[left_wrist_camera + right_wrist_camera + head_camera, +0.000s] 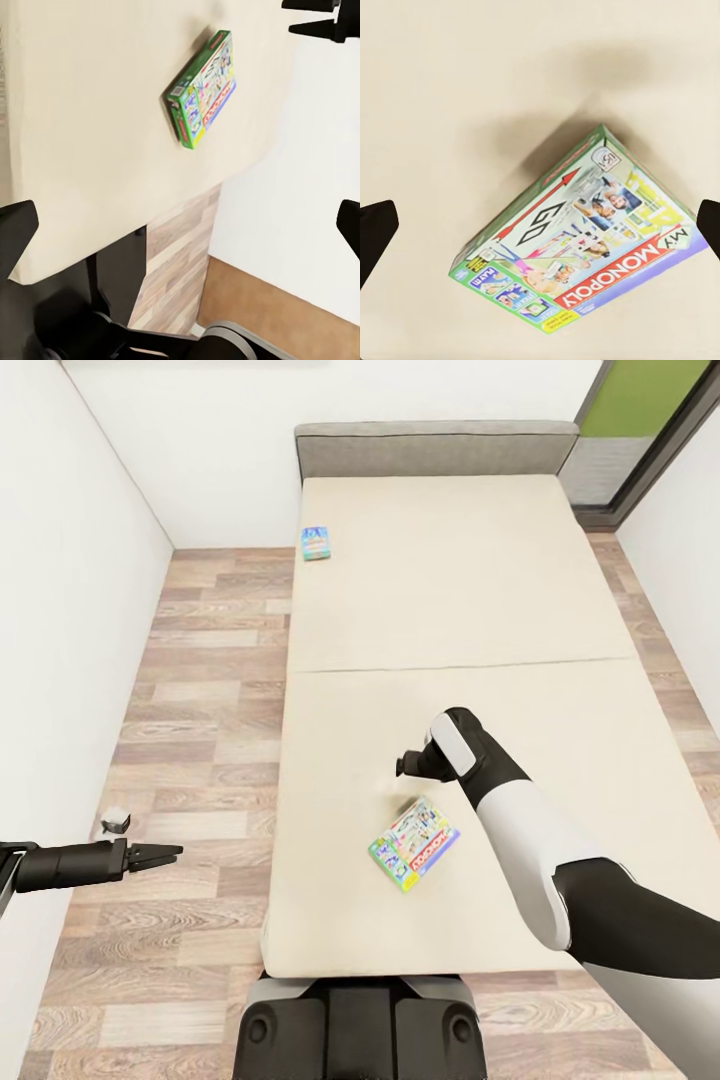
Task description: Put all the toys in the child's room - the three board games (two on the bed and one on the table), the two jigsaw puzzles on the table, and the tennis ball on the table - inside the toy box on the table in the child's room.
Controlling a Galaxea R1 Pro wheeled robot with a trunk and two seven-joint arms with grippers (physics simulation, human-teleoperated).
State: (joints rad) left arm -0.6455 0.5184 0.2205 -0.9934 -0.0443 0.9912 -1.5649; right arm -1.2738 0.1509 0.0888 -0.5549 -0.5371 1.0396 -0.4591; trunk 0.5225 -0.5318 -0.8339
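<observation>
The white-green Monopoly board game [414, 842] lies flat near the front of the bed's beige mattress [450, 580]. It also shows in the right wrist view as the Monopoly box [585, 240] and in the left wrist view as the same box [202, 90]. My right gripper [408, 765] hovers just beyond it, pointing down at it, open [540, 232] with nothing between its fingertips [375, 240]. A small blue board game [316, 543] lies at the mattress's far left edge. My left gripper [160, 852] hangs open [180, 225] over the floor left of the bed, empty.
The bed has a grey headboard [435, 445] against the far white wall. A strip of wood-plank floor [200, 690] runs between the bed and the left wall, with a small white-grey object [115, 821] on it. A dark-framed window [640, 430] stands at the far right.
</observation>
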